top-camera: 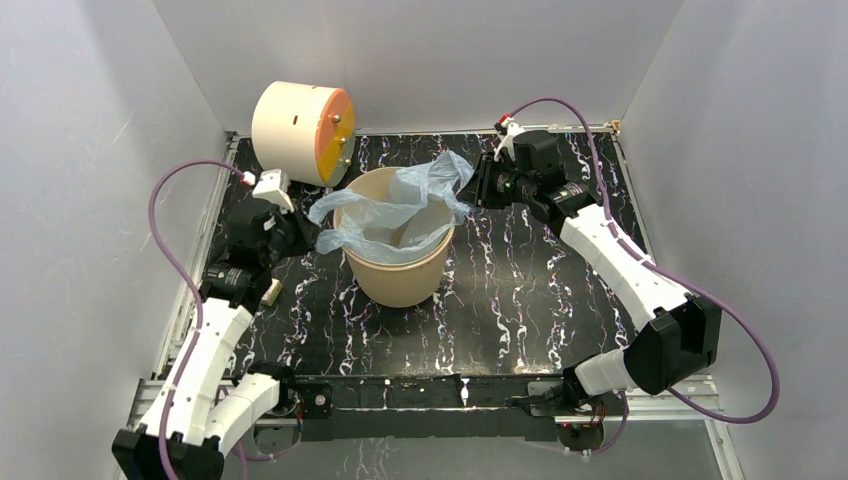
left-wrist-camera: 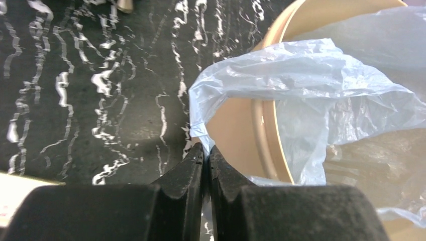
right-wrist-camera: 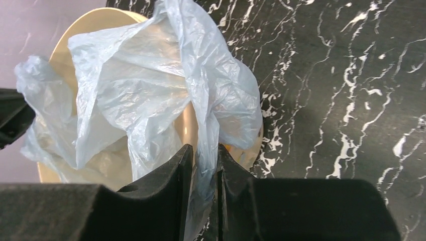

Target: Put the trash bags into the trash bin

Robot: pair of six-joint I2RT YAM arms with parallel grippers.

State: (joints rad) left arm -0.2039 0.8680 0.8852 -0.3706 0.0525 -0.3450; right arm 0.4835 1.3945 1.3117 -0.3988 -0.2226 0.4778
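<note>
We can't see the bottom of the bin [top-camera: 395,285]. The bag [top-camera: 395,205] lies across its mouth with its middle sagging inside, and it covers much of the far and left rim. We can't pick out the bag's handles in the crumple.

The top view hides both sets of fingertips behind the wrist housings, so we go by the wrist views. On the left gripper [left-wrist-camera: 206,150] the jaws are all but together, with only a hairline slit. A corner of the bag is pinched in it, just outside the bin's left rim. On the right gripper [right-wrist-camera: 203,151] the jaws are a narrow gap apart, closed on a band of bag that fills the gap; we can't tell how tightly. That band rises as a peak over the bin's far right rim.

The left wrist view cuts off a pale strip beside the fingers and a metal stub at its far edge, and we can't tell what either is.

The drum [top-camera: 300,128] lies on its side at the far left, orange face toward the bin. From above we can't tell if it touches the rim or sits just beside it.

The bin stands upright in the middle of the table [top-camera: 520,290]. There is open room on the bare black marbled top to the right and on the near side of the bin. The left side is tight, with the left arm between the bin and the left wall [top-camera: 90,220].
</note>
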